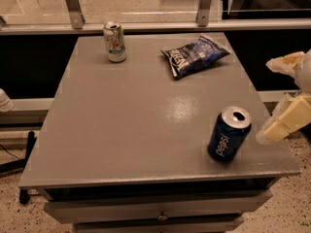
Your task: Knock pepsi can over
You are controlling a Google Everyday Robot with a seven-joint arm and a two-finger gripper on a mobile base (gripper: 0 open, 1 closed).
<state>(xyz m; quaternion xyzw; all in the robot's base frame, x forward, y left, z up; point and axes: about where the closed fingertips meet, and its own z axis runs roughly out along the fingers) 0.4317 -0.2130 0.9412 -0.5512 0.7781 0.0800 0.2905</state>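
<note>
Here, nearest to us, we see the front edge of the grey flat-topped table (121, 178), with a drawer front under it. On this table, close to its front right corner, stands the pepsi can (228, 134), a dark blue metal can with white lettering and a silver opened top. It is upright and lies just to the left of the gripper (272, 100).

The gripper comes in from the right border of the view, beyond the right edge of the table. Its two pale cream fingers (287, 120) are spread apart, one above the other, and nothing is between them. The lower finger's tip is just beside the can; it does not touch it.

Farther back and to the left of the gripper lies a dark blue crinkled chip bag (193, 55), flat on the table. Farthest, well to the left of the gripper, a pale silver-white can with green marks (114, 41) stands upright near the back edge.
</note>
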